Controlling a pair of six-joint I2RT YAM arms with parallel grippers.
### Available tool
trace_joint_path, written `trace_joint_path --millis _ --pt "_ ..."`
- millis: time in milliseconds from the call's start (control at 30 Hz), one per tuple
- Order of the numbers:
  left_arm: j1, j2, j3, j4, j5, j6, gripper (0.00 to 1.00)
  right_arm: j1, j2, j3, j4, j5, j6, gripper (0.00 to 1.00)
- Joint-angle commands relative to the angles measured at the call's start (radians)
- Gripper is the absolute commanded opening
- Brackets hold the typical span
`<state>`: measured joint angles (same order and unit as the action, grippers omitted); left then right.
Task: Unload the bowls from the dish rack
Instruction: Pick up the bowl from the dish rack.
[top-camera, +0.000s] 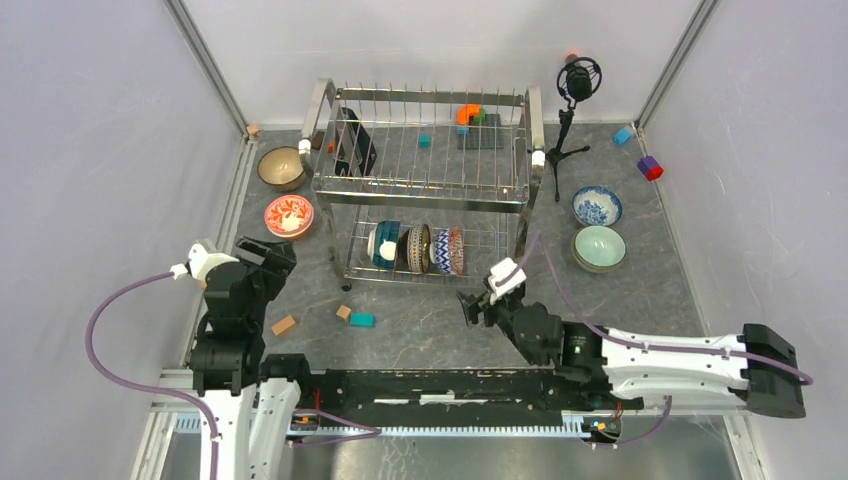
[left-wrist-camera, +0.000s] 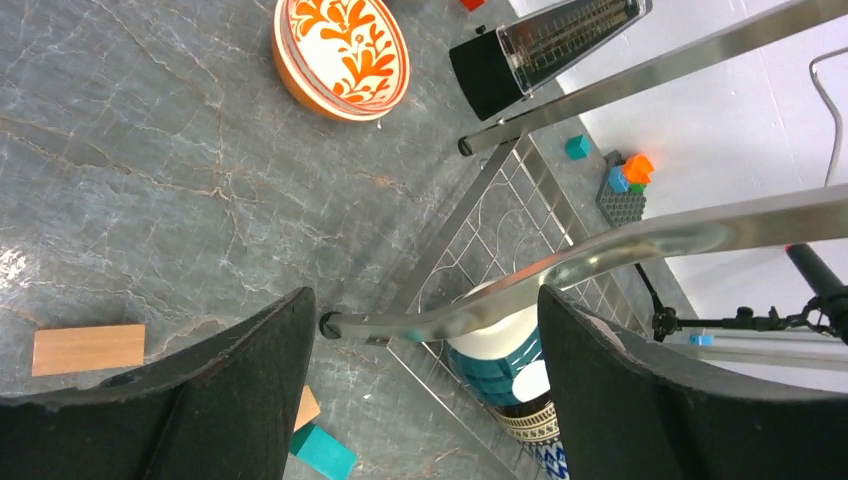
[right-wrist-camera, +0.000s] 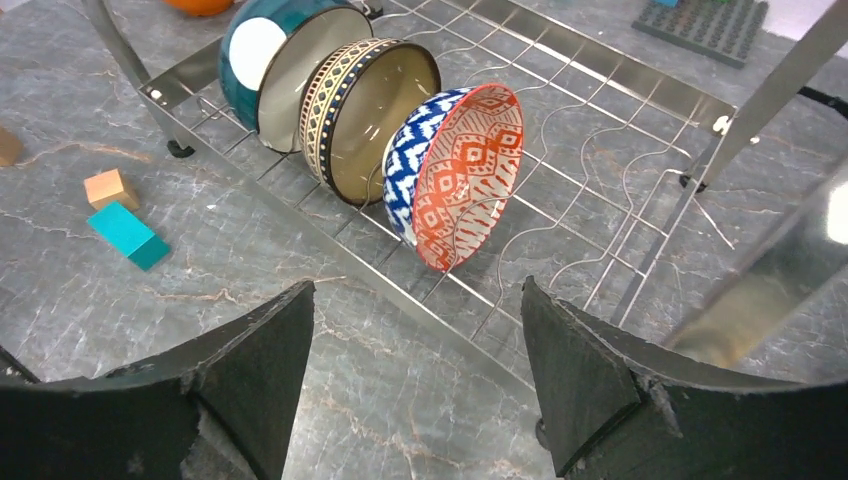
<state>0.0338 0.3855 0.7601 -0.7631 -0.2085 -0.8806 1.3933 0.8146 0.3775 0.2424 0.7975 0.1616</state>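
Left tool (left-wrist-camera: 425, 315) gapes empty near the left end of the dish rack (top-camera: 420, 200); right tool (right-wrist-camera: 415, 300), likewise spread and empty, faces three bowls (right-wrist-camera: 455, 175) standing on edge in its lower tier (four more bowls (top-camera: 289, 215) sit on the desk (top-camera: 420, 330)).

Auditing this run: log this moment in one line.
dish rack: three bowls | table: four bowls | left gripper: open | right gripper: open

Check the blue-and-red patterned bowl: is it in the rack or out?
In. The bowl stands on edge between the wires of the rack, on its lower tier, next to a banded bowl and a teal bowl.
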Motion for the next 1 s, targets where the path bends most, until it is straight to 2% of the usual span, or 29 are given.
trace_joint_path --millis 0,133,233,400,733,967 --pt "-0.018 -0.037 -0.023 -0.022 0.021 0.062 0.85 -0.120 0.103 0.083 0.084 -0.175 0.053 0.78" --pt "-0.022 -0.067 -0.087 0.052 0.078 0.051 0.83 -0.242 0.178 0.083 0.178 -0.304 0.101 0.71" --pt "-0.021 -0.092 -0.132 0.105 0.131 0.048 0.82 -0.301 0.202 0.046 0.290 -0.382 0.127 0.70" --pt "-0.021 -0.113 -0.175 0.126 0.151 0.067 0.82 -0.373 0.281 0.055 0.374 -0.475 0.150 0.69" --pt "-0.022 -0.117 -0.217 0.168 0.192 0.086 0.81 -0.418 0.438 0.074 0.481 -0.448 0.232 0.54" --pt "-0.083 -0.134 -0.221 0.162 0.180 0.082 0.81 -0.418 0.506 0.055 0.573 -0.416 0.292 0.48"
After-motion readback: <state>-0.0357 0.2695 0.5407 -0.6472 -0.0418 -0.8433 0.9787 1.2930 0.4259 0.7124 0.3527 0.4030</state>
